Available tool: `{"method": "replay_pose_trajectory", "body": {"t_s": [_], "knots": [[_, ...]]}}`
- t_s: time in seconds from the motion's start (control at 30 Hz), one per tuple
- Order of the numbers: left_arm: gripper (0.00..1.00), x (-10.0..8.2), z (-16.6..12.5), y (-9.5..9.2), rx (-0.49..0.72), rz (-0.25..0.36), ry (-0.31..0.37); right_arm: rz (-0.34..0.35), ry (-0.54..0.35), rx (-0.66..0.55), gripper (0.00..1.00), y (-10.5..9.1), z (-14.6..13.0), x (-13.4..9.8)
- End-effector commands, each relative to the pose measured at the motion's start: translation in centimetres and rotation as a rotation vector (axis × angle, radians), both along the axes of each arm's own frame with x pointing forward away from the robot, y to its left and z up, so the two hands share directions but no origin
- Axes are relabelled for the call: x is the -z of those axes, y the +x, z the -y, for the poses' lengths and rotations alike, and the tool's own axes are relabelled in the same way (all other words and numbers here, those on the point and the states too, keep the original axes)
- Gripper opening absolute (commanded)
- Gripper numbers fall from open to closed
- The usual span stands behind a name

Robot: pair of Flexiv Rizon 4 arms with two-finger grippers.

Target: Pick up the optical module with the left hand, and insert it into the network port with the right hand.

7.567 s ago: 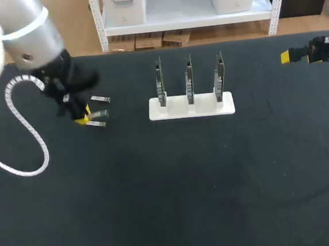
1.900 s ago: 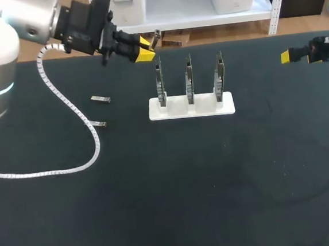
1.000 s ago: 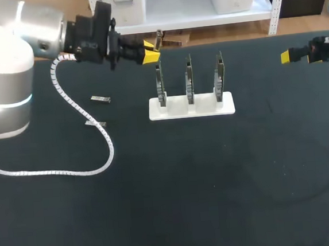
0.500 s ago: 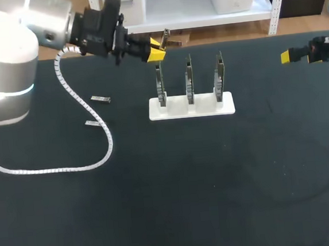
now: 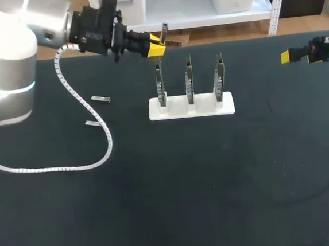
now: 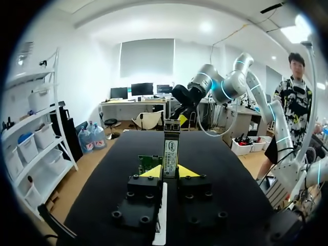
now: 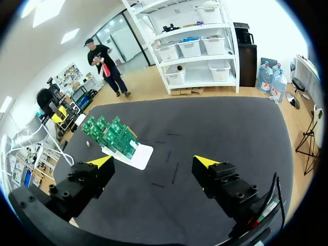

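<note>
My left gripper point(image 5: 157, 47) hangs above the table's back edge, just behind the leftmost board, shut on a slim silver optical module point(image 5: 164, 32) that sticks up past its yellow tips. In the left wrist view the module point(image 6: 171, 152) stands upright between the fingers of the left gripper point(image 6: 169, 172), with a green board point(image 6: 149, 163) and the white stand point(image 6: 162, 212) under it. Three green port boards point(image 5: 188, 76) stand upright in that white stand point(image 5: 192, 107). At the far right, my right gripper point(image 5: 288, 56) is open and holds nothing point(image 7: 154, 162), well away from the boards point(image 7: 110, 134).
Two spare modules point(image 5: 100, 99) point(image 5: 93, 123) lie on the black table left of the stand. My left arm's white coiled cable point(image 5: 91, 138) loops across the mat near them.
My left gripper has carried the module to the right and slightly farther back, to above the leftmost board. The right arm has not moved.
</note>
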State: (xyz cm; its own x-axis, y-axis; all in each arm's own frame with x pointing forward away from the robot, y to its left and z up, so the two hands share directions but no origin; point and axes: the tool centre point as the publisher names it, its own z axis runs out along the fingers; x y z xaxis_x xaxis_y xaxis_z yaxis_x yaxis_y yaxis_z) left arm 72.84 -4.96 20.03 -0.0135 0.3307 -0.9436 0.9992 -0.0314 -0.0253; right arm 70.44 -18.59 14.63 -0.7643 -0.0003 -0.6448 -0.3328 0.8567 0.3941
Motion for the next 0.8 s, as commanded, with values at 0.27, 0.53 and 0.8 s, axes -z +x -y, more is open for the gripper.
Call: {"method": "replay_pose_trajectory", "body": {"t_s": [0.27,0.53,0.8], "knots": [[0.0,1.0,0.1,1.5,-0.001,-0.008,-0.089,-0.001,-0.003,0.002,1.0,-0.1,0.0,-0.1],[0.0,0.8,-1.5,2.0,-0.015,-0.005,-0.063,-0.001,-0.003,0.002,1.0,-0.1,0.0,-0.1],[0.0,2.3,-1.8,2.9,-0.034,-0.042,-0.12,-0.001,-0.003,0.002,1.0,-0.1,0.0,-0.1]]}}
